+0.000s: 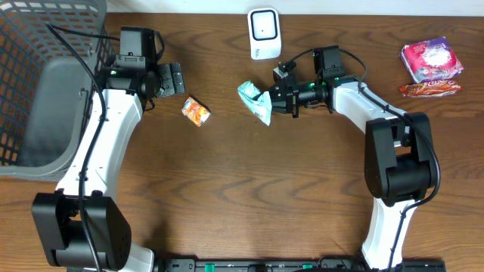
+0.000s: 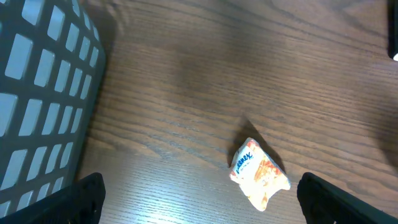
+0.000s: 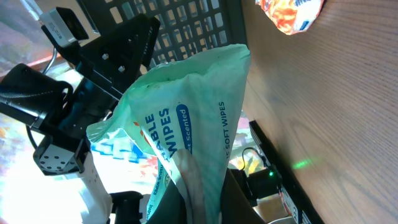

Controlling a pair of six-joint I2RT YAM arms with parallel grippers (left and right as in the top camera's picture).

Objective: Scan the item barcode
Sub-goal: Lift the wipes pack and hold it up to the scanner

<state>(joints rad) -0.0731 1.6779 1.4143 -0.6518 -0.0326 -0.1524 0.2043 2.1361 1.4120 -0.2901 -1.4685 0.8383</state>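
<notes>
- The table (image 1: 249,189) carries everything, and we work over its far middle, between the two arms.
- The basket (image 1: 45,83) sits at the far left. It has no part in this step, so we stay away from it.
- The scanner (image 1: 263,34), a small white unit, stands at the far centre. We cannot tell exactly which way its window faces, so we judge it best to bring the item squarely in front of it and tilt until it reads.
- The wipes (image 1: 254,100), a soft green pack, are the task's thing. They are held just near of the scanner, apart from it.
- The right gripper (image 1: 276,98) has its jaws pressed together on one edge of the pack, a thin pinch on a floppy item. We judge slow wrist turns safest, so the pack neither swings nor slips.
- No view shows the barcode. The right wrist camera sees only the lettered face, so we probably need to roll another face toward the scanner and hold it flat and steady there.
- The left gripper (image 1: 172,78) is spread wide and empty, left of the wipes. We leave it parked.
- An orange packet (image 1: 196,111) lies near the left gripper, apart from it. We do not disturb it.
</notes>
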